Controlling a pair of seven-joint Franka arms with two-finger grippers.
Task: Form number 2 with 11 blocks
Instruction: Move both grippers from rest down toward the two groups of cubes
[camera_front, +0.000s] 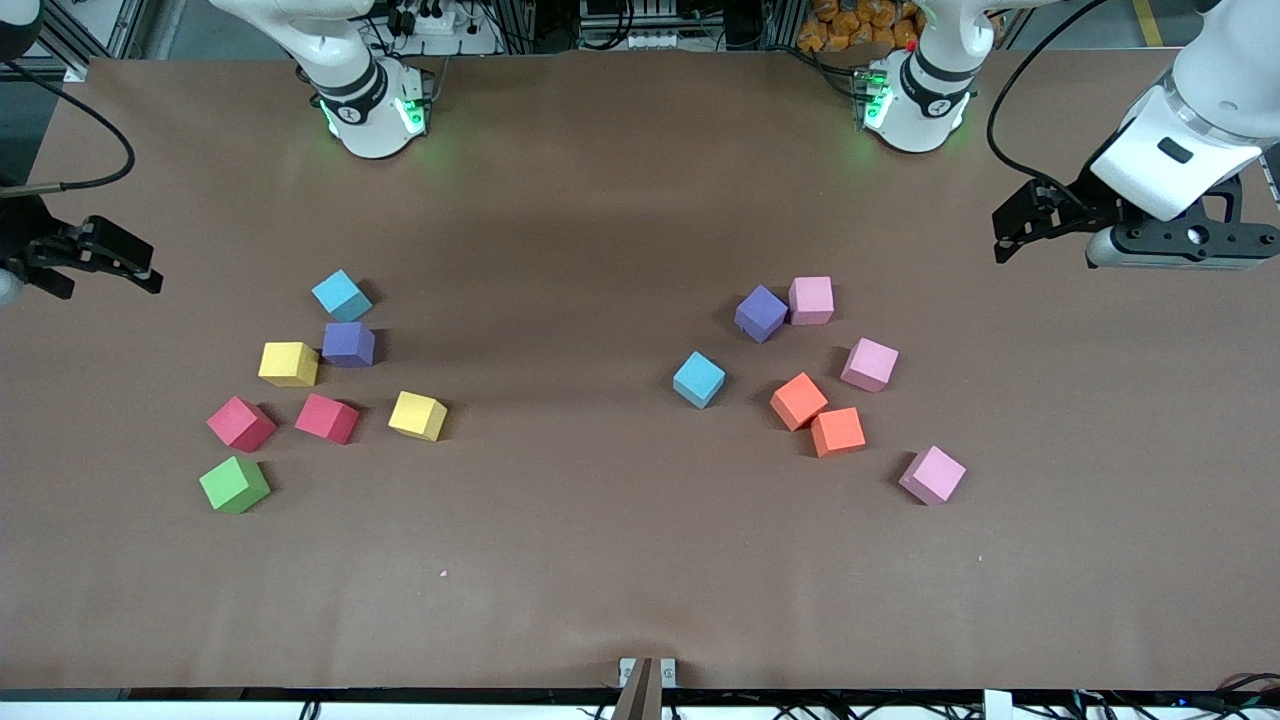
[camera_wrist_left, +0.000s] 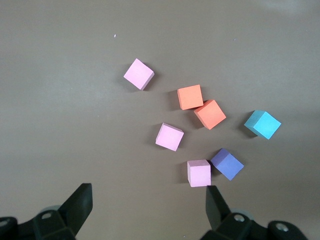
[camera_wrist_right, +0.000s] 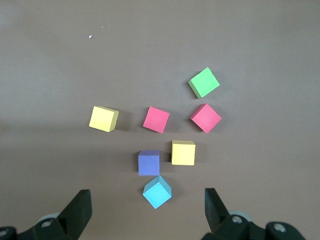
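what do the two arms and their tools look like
Both arms have glossy white rounded shells with black joint bands and green lights glowing at their bases. The left tool is matte black with two angular fingers, mounted under a white wrist block with a dark oval mark and a black cable looping to it. The right tool is the same black type, also with a black cable.

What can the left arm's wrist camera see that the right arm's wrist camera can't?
Only the left wrist view: three pink blocks, two orange blocks, one light blue, one purple.
Only the right wrist view: a green block, two red blocks, two yellow blocks, another purple, another light blue.
Both: brown table, and that arm's own open tool, left tool, right tool.
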